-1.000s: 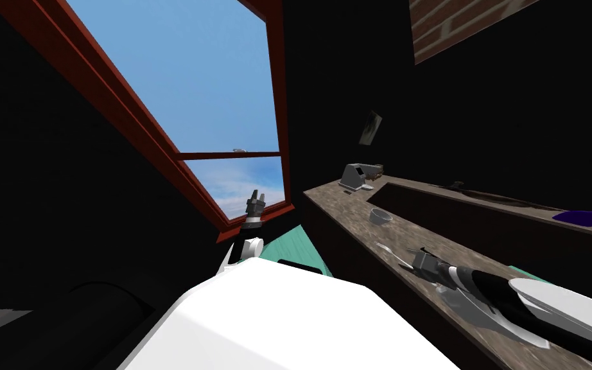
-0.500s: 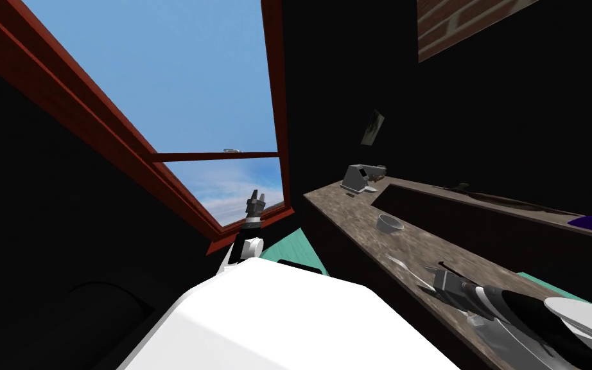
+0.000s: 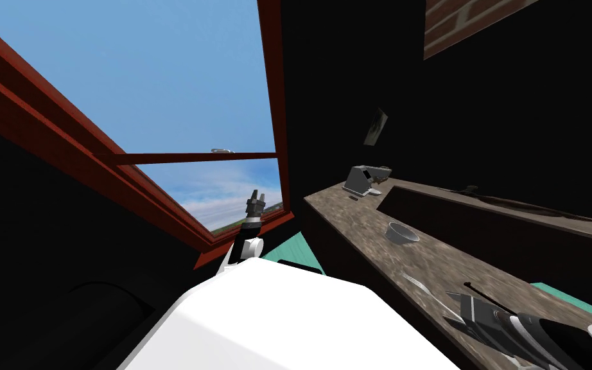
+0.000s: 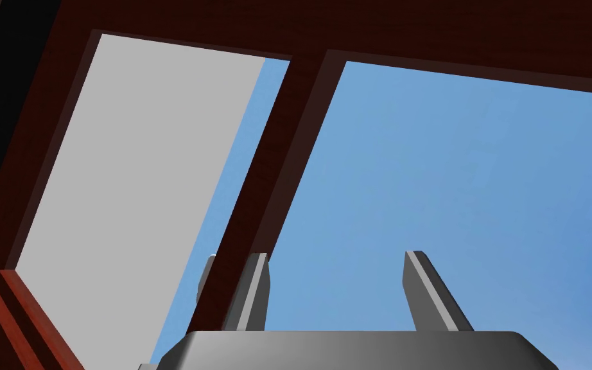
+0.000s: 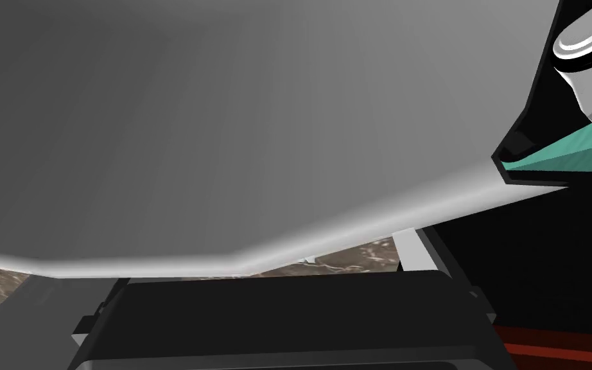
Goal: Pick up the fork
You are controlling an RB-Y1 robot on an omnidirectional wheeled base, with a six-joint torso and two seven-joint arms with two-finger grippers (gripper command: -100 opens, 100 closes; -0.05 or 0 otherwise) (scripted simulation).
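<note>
Fork (image 3: pixel 422 286) lies flat on the brown worktop (image 3: pixel 352 218), on the near side of the bowl (image 3: pixel 402 232). The right end effector (image 3: pixel 457 289) sits low, farther from the bowl, just past the fork. Its fingers are apart, likely to straddle the handle. The left end effector (image 3: pixel 256 196), fingers also apart, is raised well away from the bowl, probably to stay clear.

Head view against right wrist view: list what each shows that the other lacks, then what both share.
Head view adds: the fork lying on the countertop just ahead of the right gripper, a bowl farther along, a grey device at the far end, the window, and the left gripper raised before it.
Right wrist view adds: a broad grey surface close up.
Both: the brown countertop, the teal floor, the right gripper.
</note>
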